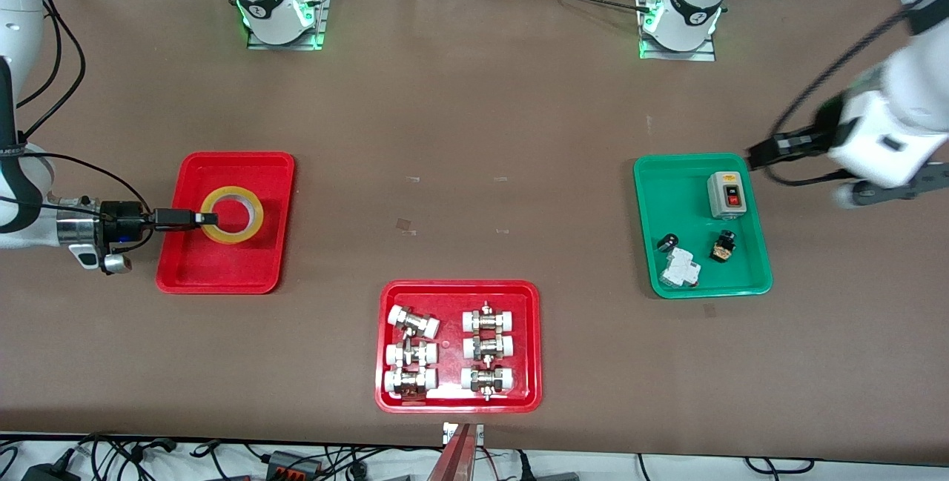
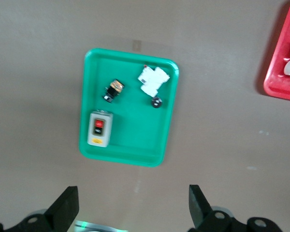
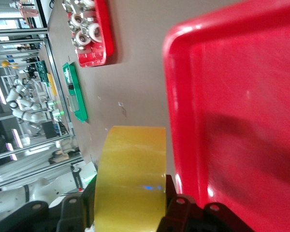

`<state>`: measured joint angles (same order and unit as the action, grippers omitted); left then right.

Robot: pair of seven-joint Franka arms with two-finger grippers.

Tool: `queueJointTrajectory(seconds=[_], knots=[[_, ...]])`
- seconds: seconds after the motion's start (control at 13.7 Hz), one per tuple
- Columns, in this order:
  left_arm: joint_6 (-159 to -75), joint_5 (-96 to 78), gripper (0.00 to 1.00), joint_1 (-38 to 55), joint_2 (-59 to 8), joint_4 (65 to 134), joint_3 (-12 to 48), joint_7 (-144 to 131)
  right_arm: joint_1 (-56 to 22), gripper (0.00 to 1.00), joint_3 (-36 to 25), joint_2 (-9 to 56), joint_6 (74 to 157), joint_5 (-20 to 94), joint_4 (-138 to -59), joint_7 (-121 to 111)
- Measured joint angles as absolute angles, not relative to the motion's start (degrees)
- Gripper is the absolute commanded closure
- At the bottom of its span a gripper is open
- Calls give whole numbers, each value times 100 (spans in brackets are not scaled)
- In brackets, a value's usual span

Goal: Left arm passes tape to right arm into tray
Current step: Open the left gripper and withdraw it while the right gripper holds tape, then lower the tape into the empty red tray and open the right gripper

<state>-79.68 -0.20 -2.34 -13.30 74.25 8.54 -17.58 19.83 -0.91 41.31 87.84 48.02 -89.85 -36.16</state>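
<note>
The yellow tape (image 1: 256, 216) lies flat and low over the plain red tray (image 1: 222, 266) at the right arm's end of the table. My right gripper (image 1: 207, 219) reaches in level from the tray's outer side and is shut on the roll's wall. In the right wrist view the tape (image 3: 130, 159) fills the space between the black fingers (image 3: 173, 200), with the tray rim (image 3: 176, 96) beside it. I cannot tell whether the roll touches the tray floor. My left gripper (image 2: 133, 195) hangs open and empty in the air beside the green tray (image 2: 130, 145); its white wrist (image 1: 882, 140) shows blurred.
The green tray (image 1: 682, 192) at the left arm's end holds a grey switch box (image 1: 726, 194), a white breaker (image 1: 680, 269) and small black parts. A red tray (image 1: 456, 296) with several white-capped metal fittings sits nearest the front camera, mid-table. Both arm bases stand along the table's edge farthest from the camera.
</note>
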Motion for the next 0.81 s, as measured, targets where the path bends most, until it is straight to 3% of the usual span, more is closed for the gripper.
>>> queueJointTrajectory(seconds=[0.29, 0.66, 0.81], knots=[[-7926, 10, 0, -444, -1189, 7655, 872, -1449, 2082, 79, -82, 4542, 8816, 4802, -8983, -3787], [-8601, 10, 0, -474, -78, 9181, 1009, -1428, 2087, 76, -73, 4613, 9042, 4667, -8974, -4077], [-8702, 11, 0, -478, 157, 9382, 1028, -1415, 2107, 75, -74, 4615, 9068, 4626, -8974, -4084]])
